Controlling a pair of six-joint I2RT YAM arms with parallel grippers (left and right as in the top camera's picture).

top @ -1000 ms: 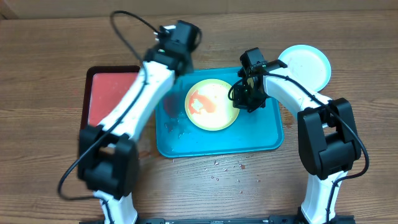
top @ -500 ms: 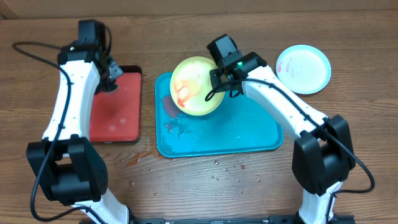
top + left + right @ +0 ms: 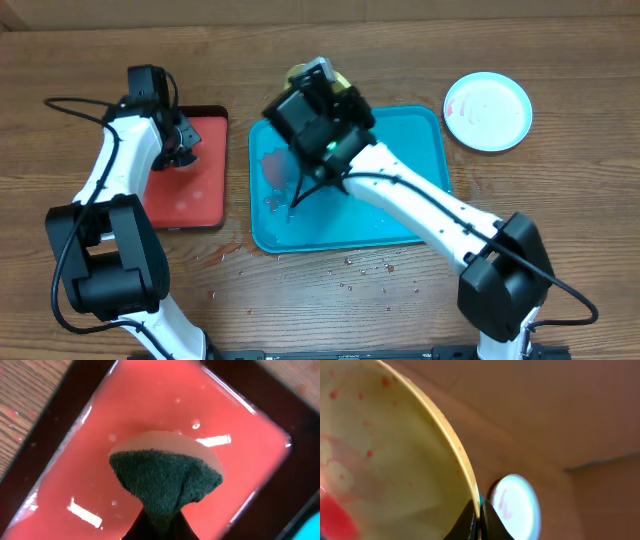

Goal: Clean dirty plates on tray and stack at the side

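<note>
My right gripper (image 3: 325,88) is shut on the rim of the yellow-green plate (image 3: 343,80) and holds it tilted on edge, high above the back left of the turquoise tray (image 3: 400,170). In the right wrist view the jaws (image 3: 480,521) pinch the rim, and the plate's face (image 3: 395,460) shows red smears. The light-blue-rimmed plate (image 3: 488,110) lies on the table to the right of the tray, with red smears; it also shows in the right wrist view (image 3: 515,505). My left gripper (image 3: 183,145) is shut on a dark green sponge (image 3: 165,477) over the red tray.
The red tray (image 3: 185,190) with a dark rim lies left of the turquoise tray. Red smears (image 3: 272,172) mark the turquoise tray's left part. Crumbs (image 3: 370,268) lie on the wooden table in front of the tray.
My right arm has lifted the yellow-green plate off the tray, carried it left and tipped it on edge. My left arm swung to the red tray and has shifted only slightly since.
</note>
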